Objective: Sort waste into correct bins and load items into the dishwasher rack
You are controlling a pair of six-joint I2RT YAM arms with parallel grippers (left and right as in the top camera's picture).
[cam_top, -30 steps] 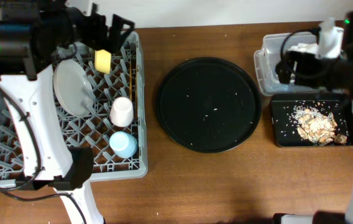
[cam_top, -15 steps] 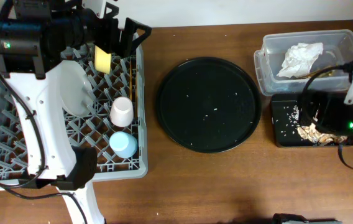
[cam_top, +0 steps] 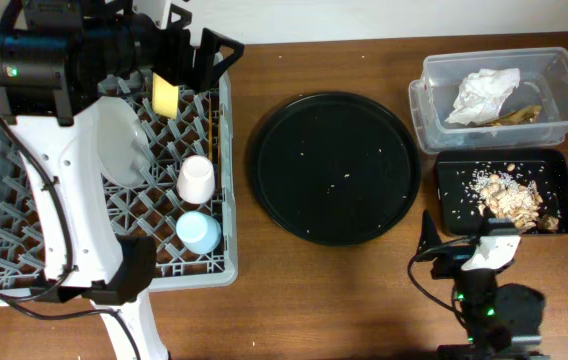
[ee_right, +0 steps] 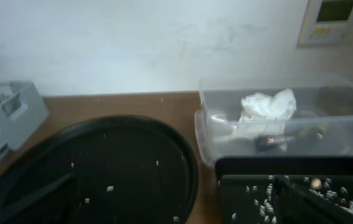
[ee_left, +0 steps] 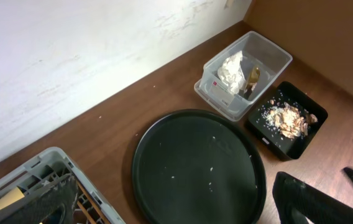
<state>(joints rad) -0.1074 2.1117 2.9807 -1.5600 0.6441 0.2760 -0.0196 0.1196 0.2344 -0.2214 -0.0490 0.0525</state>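
The grey dishwasher rack (cam_top: 4,240) at the left holds the white plate (cam_top: 114,140), yellow bowl (cam_top: 166,97), pale pink cup (cam_top: 195,180), light blue cup (cam_top: 199,232) and chopsticks (cam_top: 216,125). The clear tub (cam_top: 564,90) holds the crumpled napkin (cam_top: 482,92) and golden-brown scraps (cam_top: 516,115). The shallow black tray (cam_top: 454,200) holds beige leftovers (cam_top: 509,198). My left gripper (cam_top: 199,55) is open and empty above the rack's far edge. My right gripper (cam_top: 442,248) is open and empty low at the table's front, below the black tray.
The large round black tray (cam_top: 336,168) lies mid-table with a few white crumbs. The left wrist view shows it (ee_left: 195,168), the tub (ee_left: 270,53) and the black tray (ee_left: 313,112). The right wrist view shows the tub (ee_right: 344,124) and the round tray (ee_right: 102,168).
My right arm has pulled back from over the tub and black tray to the table's front edge. My left arm shifted slightly over the rack, then stayed still.
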